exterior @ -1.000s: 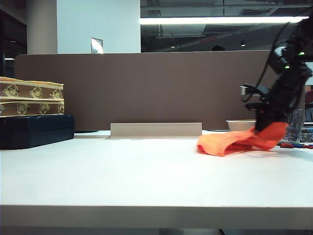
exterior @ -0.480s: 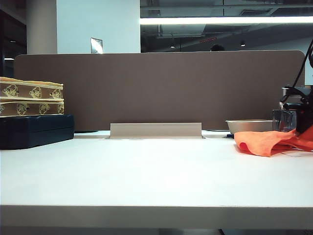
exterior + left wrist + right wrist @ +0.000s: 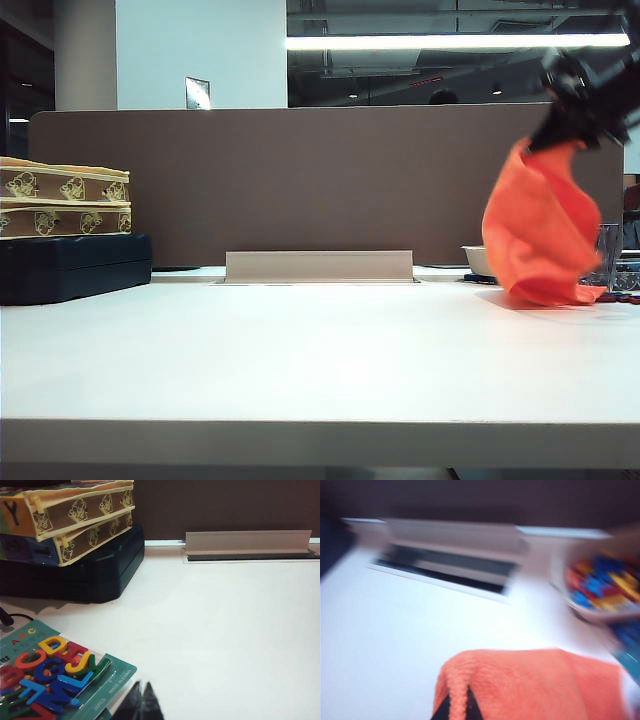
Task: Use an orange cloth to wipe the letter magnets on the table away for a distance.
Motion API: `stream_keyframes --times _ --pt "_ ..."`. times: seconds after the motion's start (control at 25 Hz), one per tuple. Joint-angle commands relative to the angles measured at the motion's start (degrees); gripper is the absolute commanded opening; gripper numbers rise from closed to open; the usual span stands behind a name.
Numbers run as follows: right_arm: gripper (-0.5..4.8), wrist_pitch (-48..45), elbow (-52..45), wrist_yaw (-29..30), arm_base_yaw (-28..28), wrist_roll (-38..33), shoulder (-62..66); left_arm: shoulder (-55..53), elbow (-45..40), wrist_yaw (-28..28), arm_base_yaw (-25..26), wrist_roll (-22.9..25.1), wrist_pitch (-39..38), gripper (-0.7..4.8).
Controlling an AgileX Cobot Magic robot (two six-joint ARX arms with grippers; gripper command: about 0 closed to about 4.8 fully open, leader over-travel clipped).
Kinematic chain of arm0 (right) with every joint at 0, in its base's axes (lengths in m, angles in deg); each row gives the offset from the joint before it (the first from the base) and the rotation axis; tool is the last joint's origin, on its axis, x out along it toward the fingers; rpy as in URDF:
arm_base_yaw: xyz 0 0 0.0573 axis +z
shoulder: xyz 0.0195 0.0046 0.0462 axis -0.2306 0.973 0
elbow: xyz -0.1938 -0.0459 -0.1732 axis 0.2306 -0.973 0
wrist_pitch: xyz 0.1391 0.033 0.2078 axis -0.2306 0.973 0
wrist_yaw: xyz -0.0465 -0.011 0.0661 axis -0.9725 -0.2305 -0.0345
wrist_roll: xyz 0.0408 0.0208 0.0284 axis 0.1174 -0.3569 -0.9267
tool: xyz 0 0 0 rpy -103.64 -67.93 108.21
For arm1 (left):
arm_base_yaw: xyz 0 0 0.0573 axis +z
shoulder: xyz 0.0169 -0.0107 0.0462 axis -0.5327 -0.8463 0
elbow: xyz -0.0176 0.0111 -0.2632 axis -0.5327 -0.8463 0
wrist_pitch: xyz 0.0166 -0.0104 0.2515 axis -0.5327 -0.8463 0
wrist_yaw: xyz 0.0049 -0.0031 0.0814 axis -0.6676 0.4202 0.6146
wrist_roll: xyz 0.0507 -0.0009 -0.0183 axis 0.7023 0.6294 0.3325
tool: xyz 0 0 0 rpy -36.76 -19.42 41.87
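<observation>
We see a wide white surface filling the lower half of the exterior view, with a brown divider panel standing along its far edge. At the left end of the surface sits a dark blue case, and two flat patterned boxes are stacked on top of it. At the foot of the panel, near the middle, lies a pale metal strip.

On the right, we see the orange cloth hanging in a loose bundle from the right gripper, which is raised high near the top right corner. The jaws are clamped tight on the cloth's upper edge; its lowest fold reaches about down to the surface, though we cannot tell whether it touches. The right wrist view is blurred, yet it shows the cloth bunched over the dark closed tips, and a pale tray of coloured letters beyond it.

In the left wrist view, we see the left gripper low over the surface, well away from the cloth, with its dark tips pressed together and holding nothing. Just beside it lies a teal card pack of letter magnets in red, blue, green, yellow and orange.
</observation>
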Motion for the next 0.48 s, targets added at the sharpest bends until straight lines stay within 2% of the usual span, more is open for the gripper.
stream_keyframes --times 0.04,0.24,0.4,0.48 --pt "-0.09 -1.1 0.2 2.9 2.8 0.0 -6.4 0.0 0.2 0.0 0.0 -0.2 0.7 -0.05" --pt "-0.09 -0.2 0.2 2.9 5.8 0.2 -16.3 0.0 0.2 0.0 0.0 -0.2 2.4 -0.05" --pt "-0.09 4.9 0.1 2.6 6.1 0.9 -24.6 0.0 0.2 -0.2 0.0 -0.2 2.8 -0.05" --pt "-0.09 11.2 0.1 0.2 6.1 6.8 -29.9 0.0 0.2 -0.2 0.0 -0.2 2.8 -0.05"
